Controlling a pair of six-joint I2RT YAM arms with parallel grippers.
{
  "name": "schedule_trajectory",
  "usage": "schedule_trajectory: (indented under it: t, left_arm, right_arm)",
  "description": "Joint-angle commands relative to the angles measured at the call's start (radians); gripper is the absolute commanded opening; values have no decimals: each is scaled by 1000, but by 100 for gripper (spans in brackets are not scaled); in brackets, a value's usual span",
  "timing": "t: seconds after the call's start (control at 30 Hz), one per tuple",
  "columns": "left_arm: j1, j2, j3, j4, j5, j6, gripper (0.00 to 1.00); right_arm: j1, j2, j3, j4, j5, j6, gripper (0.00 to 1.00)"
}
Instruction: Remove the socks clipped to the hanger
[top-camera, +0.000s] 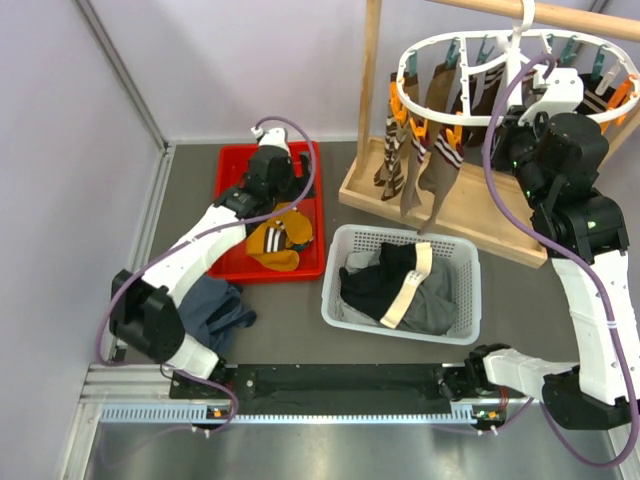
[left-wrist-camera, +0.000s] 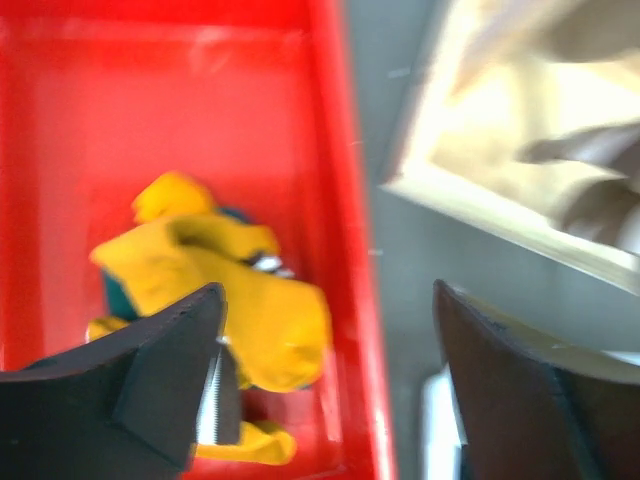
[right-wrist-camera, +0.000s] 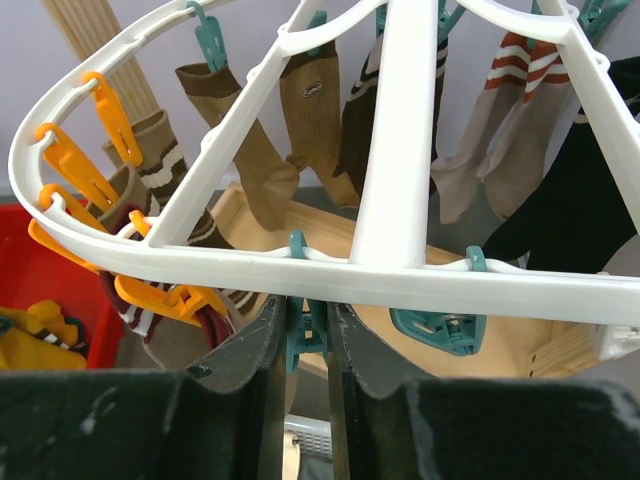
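Teal clip (right-wrist-camera: 303, 340) on the hanger's (right-wrist-camera: 400, 150) rim is seemingly being pinched by your narrowed right gripper (right-wrist-camera: 306, 315), socks (right-wrist-camera: 262, 165) dangling around, left gripper (left-wrist-camera: 328, 305) hovering wide over the red tray (left-wrist-camera: 345, 180); you're needing a left-gripper squeeze next.

One hanger (right-wrist-camera: 385, 150), one tray (top-camera: 235, 165), one basket (top-camera: 331, 285).
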Motion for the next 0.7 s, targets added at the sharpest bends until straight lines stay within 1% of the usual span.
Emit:
schedule_trajectory:
  t: [0.0, 0.03, 0.1, 0.13, 0.23, 0.33, 0.4, 0.5, 0.57, 0.67]
  left_arm:
    - [-109, -80, 55, 78, 5, 116, 99]
    - [-165, -92, 57, 95, -6, 136, 99]
    - [-222, -109, 51, 158, -8, 181, 99]
    - [-273, -114, 39, 188, 11, 191, 99]
    - [-362, -123, 16, 300, 78, 208, 99]
    - [-443, -102, 8, 414, 120, 221, 99]
    - [-507, -68, 22, 449, 114, 262, 99]
    - [-572, -21, 28, 527, 85, 311, 98]
    - [-589, 5, 26, 600, 83, 322, 98]
    - [-614, 79, 64, 627, 54, 339, 98]
  right_arm:
    - [-14, -13, 21, 31, -17, 16, 17]
    - [-14, -15, 23, 31, -20, 23, 17]
    - [-14, -18, 23, 30, -32, 26, 17]
    - [-14, -19, 24, 28, -33, 26, 17]
    - [-16, -25, 24, 31, -33, 26, 17]
    - [-14, -30, 24, 31, -42, 31, 17]
    - [-14, -31, 26, 30, -60, 40, 17]
    - [-14, -33, 23, 27, -71, 48, 17]
    - [-16, -34, 24, 25, -79, 52, 17]
    - [-14, -42, 23, 22, -83, 55, 18]
